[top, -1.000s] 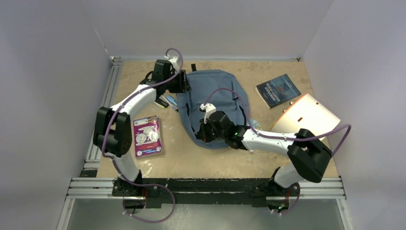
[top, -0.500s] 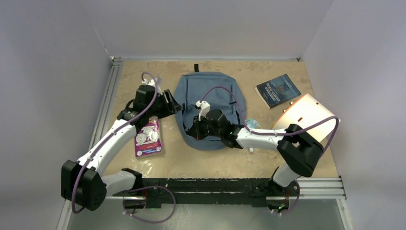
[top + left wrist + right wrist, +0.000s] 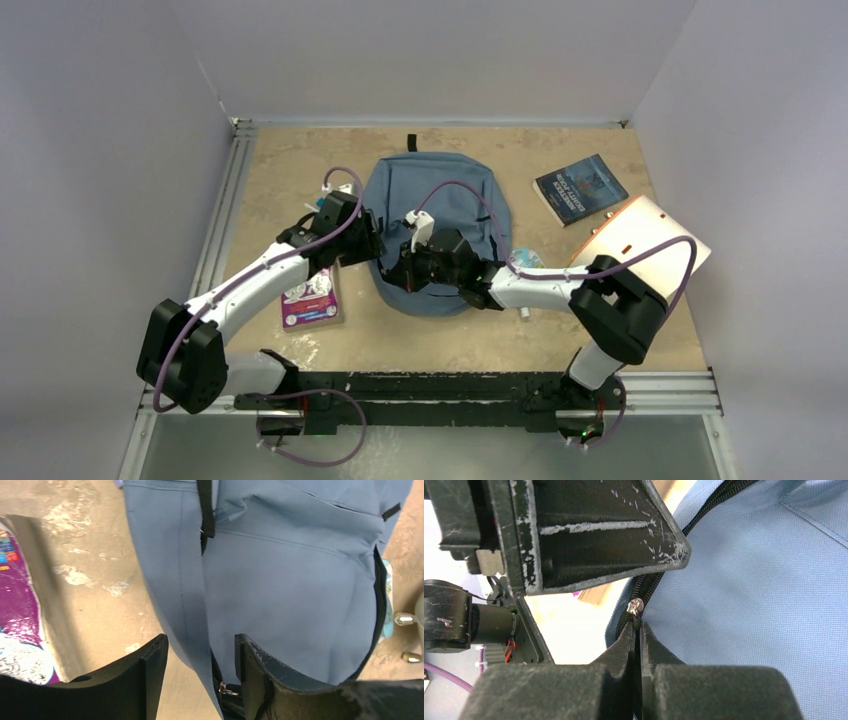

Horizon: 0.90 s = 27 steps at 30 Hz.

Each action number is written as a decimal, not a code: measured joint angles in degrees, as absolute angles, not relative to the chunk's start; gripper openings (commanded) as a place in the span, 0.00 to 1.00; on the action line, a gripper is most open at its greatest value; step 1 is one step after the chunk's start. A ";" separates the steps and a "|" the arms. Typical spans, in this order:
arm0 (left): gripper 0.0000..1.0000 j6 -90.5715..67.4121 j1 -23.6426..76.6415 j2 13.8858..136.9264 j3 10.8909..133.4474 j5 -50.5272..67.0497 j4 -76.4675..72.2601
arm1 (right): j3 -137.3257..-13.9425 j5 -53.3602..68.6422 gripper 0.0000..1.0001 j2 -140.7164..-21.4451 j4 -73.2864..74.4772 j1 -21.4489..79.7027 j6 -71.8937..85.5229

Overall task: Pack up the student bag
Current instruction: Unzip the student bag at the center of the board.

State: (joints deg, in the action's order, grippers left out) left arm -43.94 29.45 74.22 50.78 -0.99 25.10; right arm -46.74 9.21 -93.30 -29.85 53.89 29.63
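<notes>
Right gripper (image 3: 638, 630): fingers pressed together on the zipper pull (image 3: 636, 606) at the near left rim of the student bag (image 3: 764, 580). Left gripper (image 3: 200, 652): jaws spread astride the bag's left side seam, clamping nothing. Within the last second the left arm has swung from the bag's far left corner to this near edge, probably to brace the fabric while the zipper is drawn. The bag lies flat at mid-table beneath both grippers, a purple booklet (image 3: 308, 290) to its left

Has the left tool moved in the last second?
Yes: the left tool moved toward the near edge, from level with the blue book to beside the purple booklet.
</notes>
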 measured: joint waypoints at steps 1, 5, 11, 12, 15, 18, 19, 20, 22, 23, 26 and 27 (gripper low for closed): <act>0.50 -43.94 29.43 74.22 50.78 -1.93 25.45 | -46.74 9.26 0.00 -93.34 -29.95 53.89 29.63; 0.41 -43.86 29.43 74.22 50.78 -4.32 26.22 | -46.74 9.78 0.00 -93.38 -30.22 53.89 29.63; 0.20 -43.00 29.43 75.00 50.78 -5.61 26.20 | -46.74 10.02 0.00 -93.38 -30.35 53.89 29.63; 0.16 -42.85 29.43 75.26 50.78 -5.65 26.15 | -46.74 10.04 0.00 -93.38 -30.35 53.89 29.63; 0.02 -42.24 29.45 75.92 50.78 -5.72 25.85 | -46.72 10.04 0.00 -93.38 -30.35 53.89 29.61; 0.00 -41.87 29.45 76.64 50.78 -5.72 25.50 | -46.70 10.02 0.00 -93.38 -30.30 53.89 29.56; 0.00 -41.54 29.45 76.90 50.78 -5.72 25.26 | -46.70 10.00 0.00 -93.38 -30.26 53.89 29.52; 0.00 -41.34 29.45 77.10 50.78 -5.72 25.08 | -46.70 9.98 0.00 -93.38 -30.17 53.89 29.45; 0.00 -40.86 29.45 77.49 50.85 -5.85 24.88 | -46.70 9.82 0.00 -93.38 -29.78 53.89 29.12; 0.00 -40.75 29.45 77.73 51.03 -6.00 24.93 | -46.70 9.72 0.00 -93.36 -29.50 53.89 28.91; 0.00 -39.35 29.56 79.35 52.49 -6.55 25.21 | -46.70 9.50 0.00 -93.08 -28.36 53.89 28.32; 0.00 -39.11 29.54 79.92 53.10 -6.66 25.41 | -46.70 9.34 0.00 -92.71 -27.55 53.89 28.03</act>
State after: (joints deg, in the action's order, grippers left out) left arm -39.11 29.54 79.92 53.10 -6.66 25.41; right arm -46.70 9.34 -92.71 -27.55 53.89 28.03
